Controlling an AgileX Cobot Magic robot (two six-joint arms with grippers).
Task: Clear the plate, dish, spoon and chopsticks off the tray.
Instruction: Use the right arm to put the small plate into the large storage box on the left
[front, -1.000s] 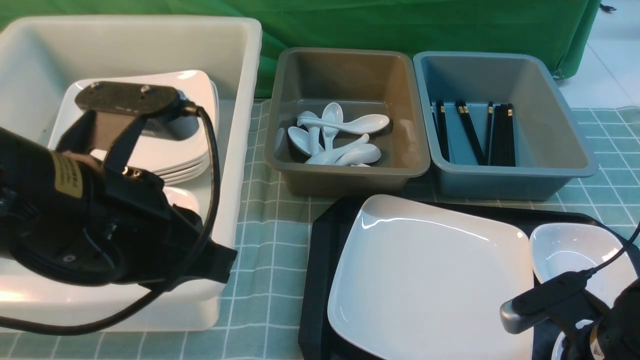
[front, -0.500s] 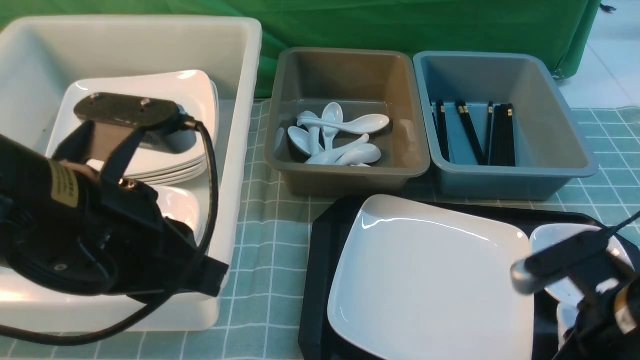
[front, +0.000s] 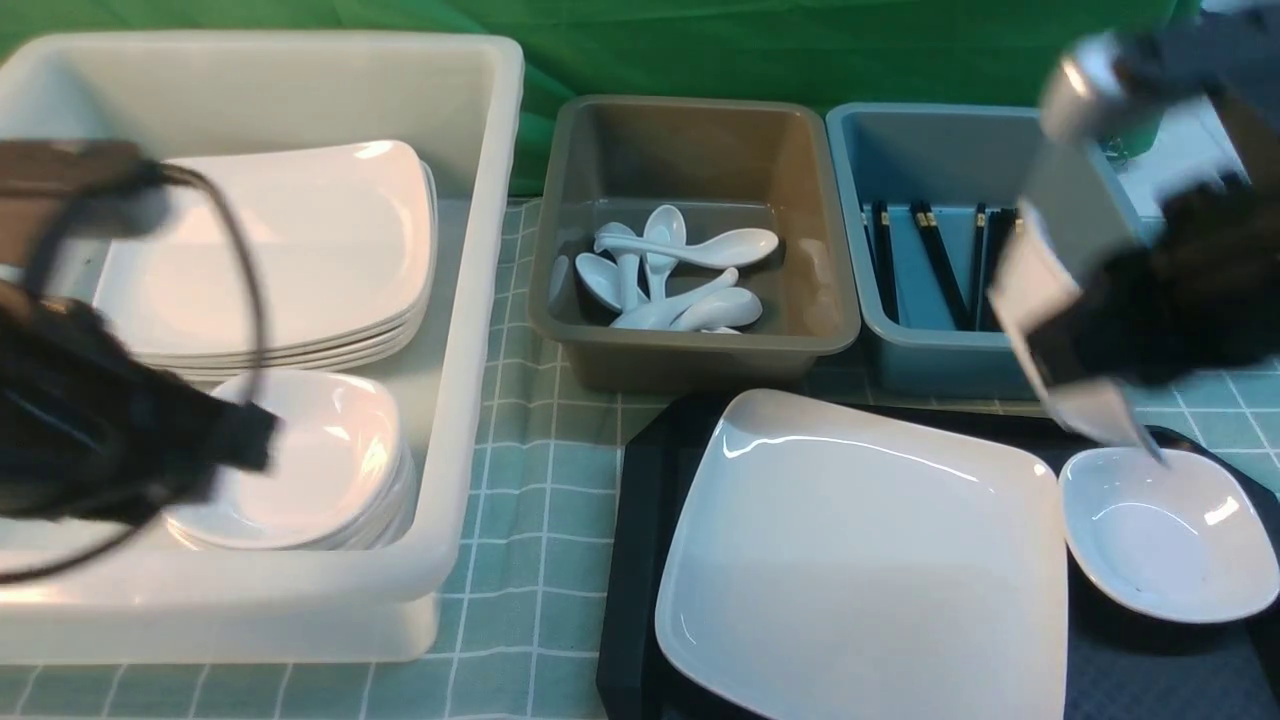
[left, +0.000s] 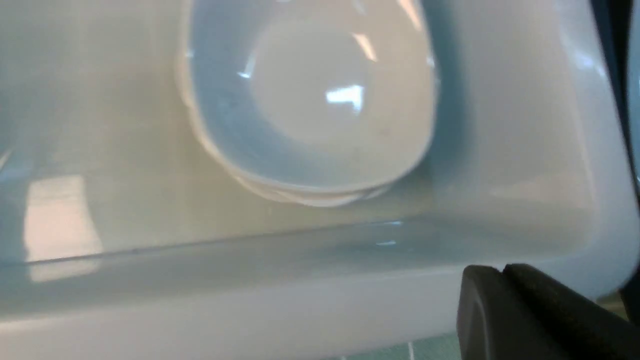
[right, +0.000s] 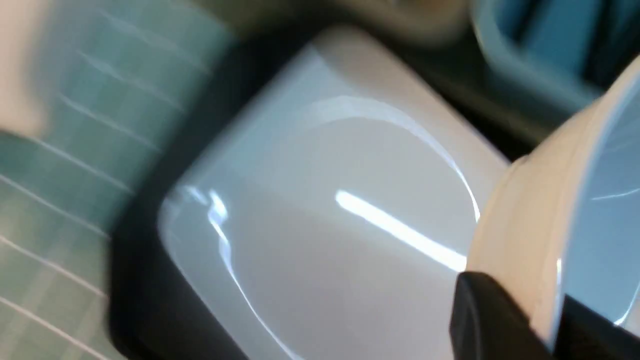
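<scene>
Plate and dish still sit on the black tray, at lower right. Reading from the left: the left gripper, jaws closed and empty, has swung back toward our left. That uncovers stacked white plates and dishes in the white tub. At centre, a grey bin holds white spoons. Beside it, a blue bin holds black chopsticks. We see neither kind loose on the tray. Far right, the right gripper has risen from the tray's near corner. Its jaws, open a second ago, now hold a second white dish above the tray. We judge the dish leaves next, then the plate.
</scene>
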